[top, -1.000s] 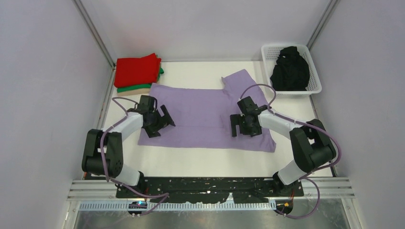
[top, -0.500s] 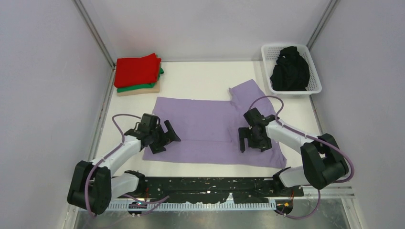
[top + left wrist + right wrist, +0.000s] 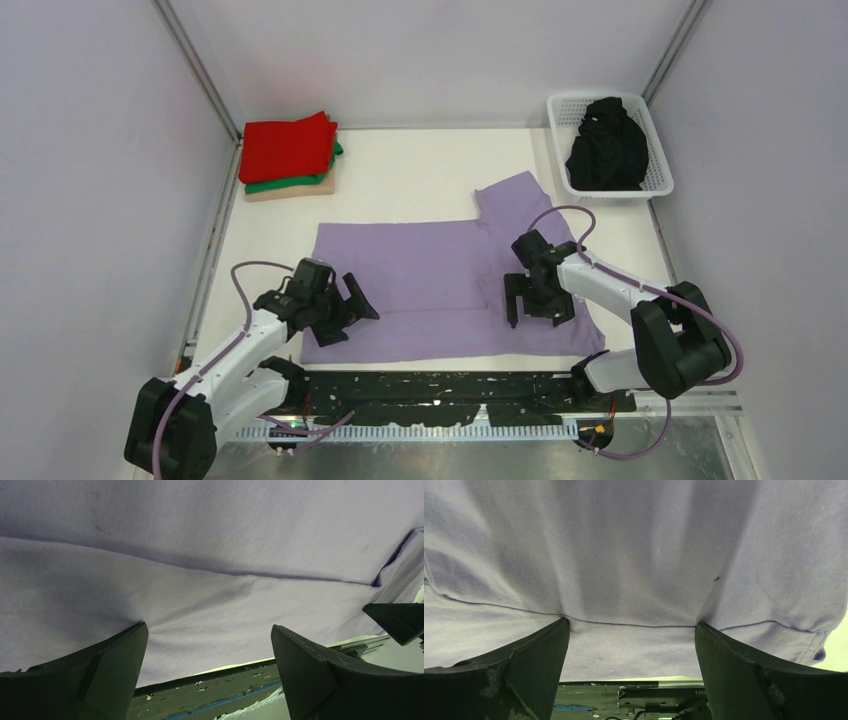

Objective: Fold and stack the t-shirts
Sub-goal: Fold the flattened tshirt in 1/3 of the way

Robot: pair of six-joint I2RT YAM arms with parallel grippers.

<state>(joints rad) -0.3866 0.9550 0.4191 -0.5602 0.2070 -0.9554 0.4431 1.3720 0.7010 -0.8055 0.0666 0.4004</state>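
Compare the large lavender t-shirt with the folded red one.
The large lavender cloth t-shirt lies spread wide on the table; the red cloth t-shirt is folded small atop a stack. The lavender one lies near the front, the red one at the far left corner. Both are plain cloth.

A spread t-shirt (image 3: 430,270) lies flat across the middle of the table (image 3: 400,170), its near edge close to the arm bases. The left gripper (image 3: 347,315) rests on its near left corner and the right gripper (image 3: 538,308) on its near right part. A stack of folded t-shirts (image 3: 288,155) lies at the far left corner. A basket (image 3: 660,182) at the far right corner holds another t-shirt (image 3: 607,145).
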